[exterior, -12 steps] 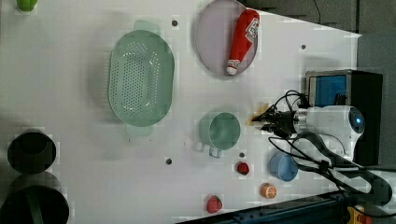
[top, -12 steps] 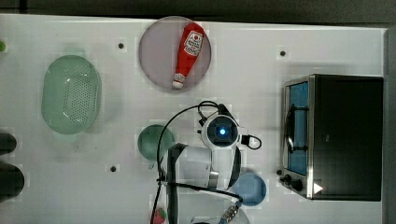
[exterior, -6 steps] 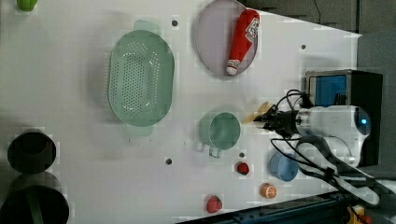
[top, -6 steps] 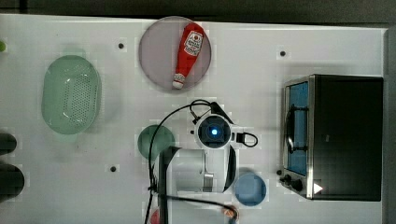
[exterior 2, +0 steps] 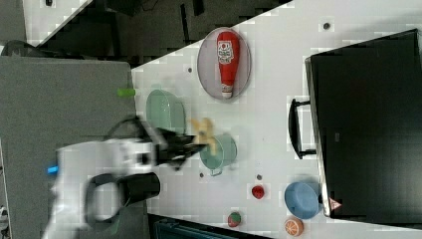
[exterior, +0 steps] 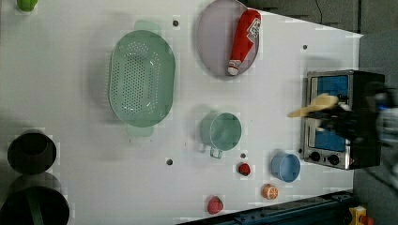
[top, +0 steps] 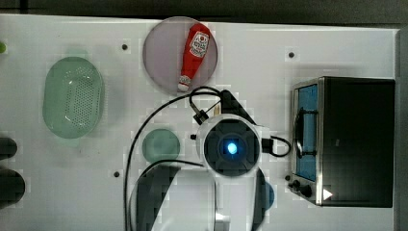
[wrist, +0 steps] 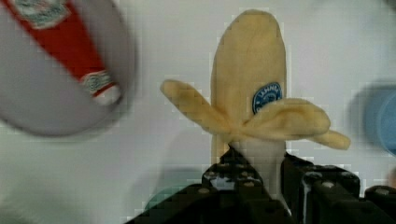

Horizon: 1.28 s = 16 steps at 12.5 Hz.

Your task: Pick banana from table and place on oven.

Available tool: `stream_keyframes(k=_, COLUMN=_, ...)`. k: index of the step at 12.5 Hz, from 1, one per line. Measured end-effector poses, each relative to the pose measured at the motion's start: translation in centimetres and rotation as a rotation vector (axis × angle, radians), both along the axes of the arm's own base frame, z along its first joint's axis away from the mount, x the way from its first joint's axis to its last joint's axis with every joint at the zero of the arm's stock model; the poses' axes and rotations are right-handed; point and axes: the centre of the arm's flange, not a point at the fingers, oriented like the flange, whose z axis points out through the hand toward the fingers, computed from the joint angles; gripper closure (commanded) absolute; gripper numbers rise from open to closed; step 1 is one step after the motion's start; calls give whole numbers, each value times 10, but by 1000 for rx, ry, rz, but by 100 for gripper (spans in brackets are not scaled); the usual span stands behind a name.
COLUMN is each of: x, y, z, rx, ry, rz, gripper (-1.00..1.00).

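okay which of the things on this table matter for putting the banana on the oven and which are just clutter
In the job: banana, held in the gripper; oven; table.

Lying about: ketchup bottle on its plate, colander, green cup, blue cup, orange slice.

Three overhead views, one close wrist view

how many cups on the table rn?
2. The green cup sits mid-table, below the plate in the left view. The blue cup stands near the oven's knobs. Others may be hidden behind the arm.
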Motion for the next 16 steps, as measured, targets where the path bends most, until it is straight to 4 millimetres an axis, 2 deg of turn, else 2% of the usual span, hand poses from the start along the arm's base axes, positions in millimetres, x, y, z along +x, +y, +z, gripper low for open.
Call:
stream_keyframes(k=2, x=-10, y=1, z=88, rx=-12, ry=-90, rz=8, gripper=64)
stream_keyframes(k=3, x=-16, y=2, z=119, rx=-17, ry=-115, rz=10, gripper=64)
stream_keyframes(k=4, x=-20, y=0, z=138, rx=-15, ry=-106, rz=8, gripper=64)
stream_keyframes(k=6, x=-13, y=-19, z=156, rx=16, ry=-103, rz=-29, gripper=64)
stream_keyframes(k=7, x=-11, y=-34, z=154, rx=18, ry=-90, rz=-52, gripper=64)
stream_keyframes(k=9, x=-14, y=-78, z=136, rx=39, ry=-45, rz=-110, gripper=64)
stream_keyframes(k=12, x=-17, y=-165, z=101, rx=17, ry=9, rz=-143, gripper=64)
stream_keyframes(k=14, x=-23, y=-205, z=77, rx=-13, ry=46, rz=-109, gripper=64)
stream_keyframes(k=16, x=-17, y=-242, z=56, rx=-33, ry=41, rz=-38, gripper=64)
